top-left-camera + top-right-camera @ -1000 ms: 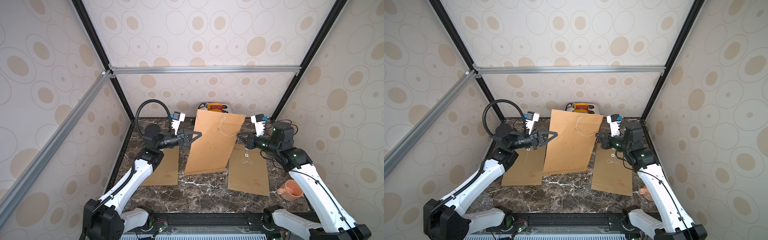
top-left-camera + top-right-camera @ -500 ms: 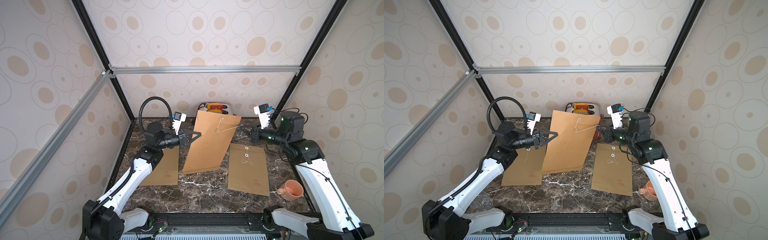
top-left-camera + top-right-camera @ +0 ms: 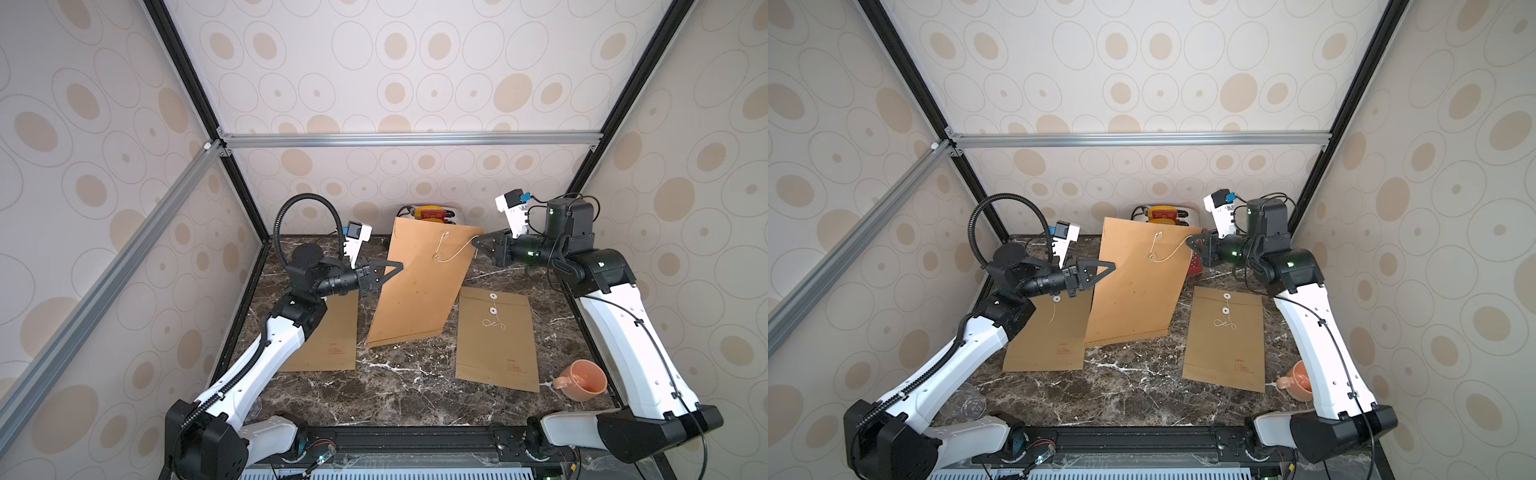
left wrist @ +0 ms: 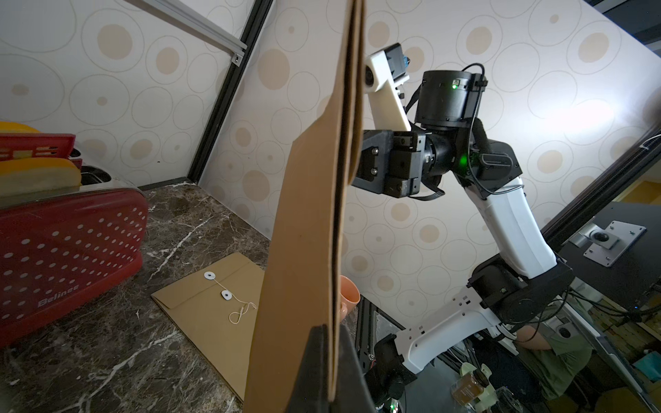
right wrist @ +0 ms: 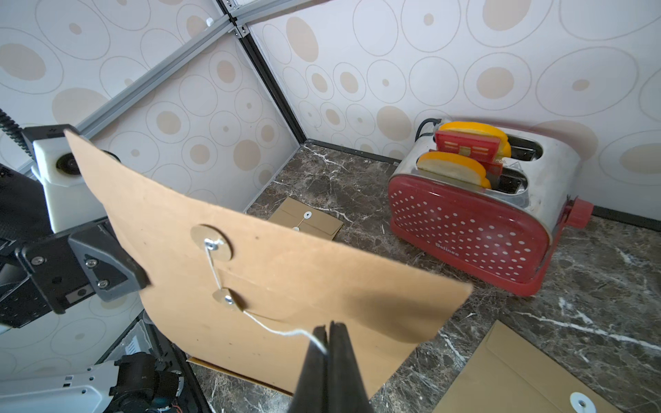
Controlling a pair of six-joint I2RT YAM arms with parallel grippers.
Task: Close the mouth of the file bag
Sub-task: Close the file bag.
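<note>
Standing tilted, kraft file bag (image 3: pixel 419 286) is edge-clamped by left gripper (image 3: pixel 398 265); right gripper (image 3: pixel 478 242) pinches its thin string (image 5: pixel 275 329) in open air.

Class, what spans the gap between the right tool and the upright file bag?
A white string runs from the right tool to the file bag, shown in the right wrist view.

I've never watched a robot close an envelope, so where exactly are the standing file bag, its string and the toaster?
upright file bag (image 3: pixel 415 291): in a top view, middle of its brown face.
string (image 5: pixel 272 329): right wrist view, its loose middle stretch.
toaster (image 5: pixel 465 232): right wrist view, its red dotted side.
</note>
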